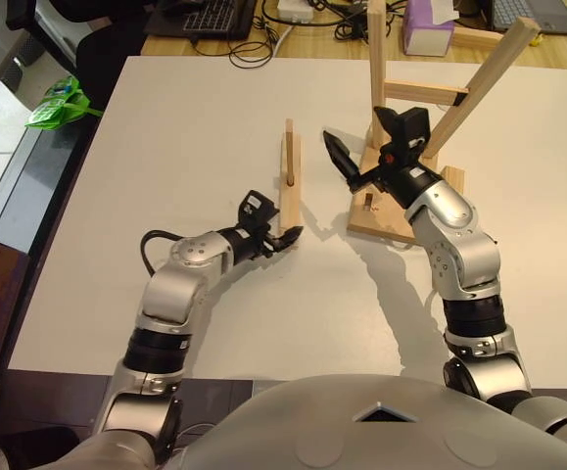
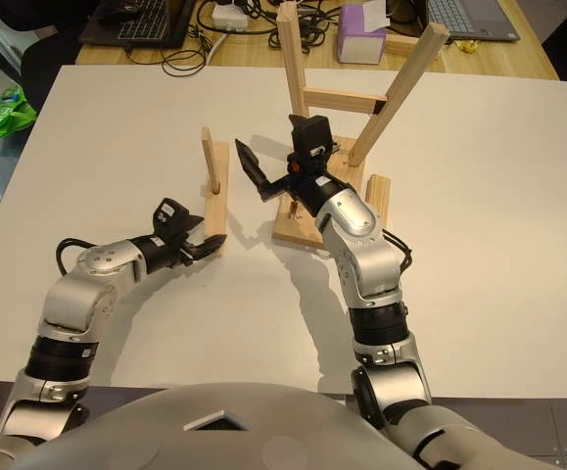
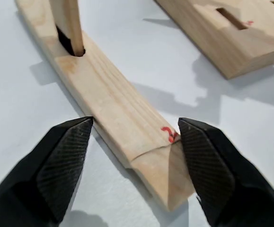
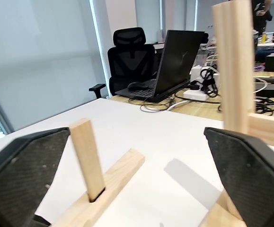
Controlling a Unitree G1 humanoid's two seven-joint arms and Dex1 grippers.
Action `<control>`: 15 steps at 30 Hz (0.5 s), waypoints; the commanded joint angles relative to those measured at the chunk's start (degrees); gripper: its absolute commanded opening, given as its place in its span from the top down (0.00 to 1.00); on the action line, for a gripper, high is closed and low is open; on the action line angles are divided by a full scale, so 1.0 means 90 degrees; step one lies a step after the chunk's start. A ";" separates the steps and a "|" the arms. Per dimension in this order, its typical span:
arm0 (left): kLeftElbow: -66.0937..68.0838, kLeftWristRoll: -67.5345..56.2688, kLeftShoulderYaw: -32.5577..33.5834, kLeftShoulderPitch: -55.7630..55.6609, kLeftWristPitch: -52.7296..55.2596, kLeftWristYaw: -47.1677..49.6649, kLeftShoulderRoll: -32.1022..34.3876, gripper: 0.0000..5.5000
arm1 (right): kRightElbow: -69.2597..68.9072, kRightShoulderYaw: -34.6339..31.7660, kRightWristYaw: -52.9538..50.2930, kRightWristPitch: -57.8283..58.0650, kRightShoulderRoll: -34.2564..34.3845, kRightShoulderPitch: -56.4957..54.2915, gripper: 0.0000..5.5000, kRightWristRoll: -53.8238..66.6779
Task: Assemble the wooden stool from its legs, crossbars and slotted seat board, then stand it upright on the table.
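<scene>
The leg is pale wood with a red mark. The left gripper is black, with cross-hatched pads.

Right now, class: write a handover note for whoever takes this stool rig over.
Left pincer: open, astride the near end of the loose leg, which lies flat with a short bar upright in its slot.
Right pincer: open, above the board.
Done: two legs stand in the board, joined by a crossbar.
Another piece lies beside the board.
Left: fit the other legs and bars, stand the stool upright.
</scene>
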 commanded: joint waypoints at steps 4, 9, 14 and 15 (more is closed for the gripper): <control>-0.0562 -0.0158 -0.0149 -0.0131 0.0490 0.0240 -0.0337 0.39 | 0.0019 0.0381 0.0289 0.0359 -0.0460 0.0011 0.02 -0.0338; -0.0693 -0.0324 -0.0064 -0.0237 0.0573 0.0256 -0.0445 0.39 | 0.0422 0.0462 0.0264 0.0271 -0.0426 -0.0021 0.02 -0.0480; -0.0818 -0.0654 -0.0009 -0.0348 0.0732 0.0311 -0.0708 0.39 | 0.1165 0.0513 0.0443 0.0146 -0.0236 -0.0494 0.02 -0.0462; -0.0912 -0.0703 -0.0002 -0.0343 0.0761 0.0248 -0.0629 0.39 | 0.1236 0.0529 0.0510 0.0156 -0.0213 -0.0584 0.02 -0.0437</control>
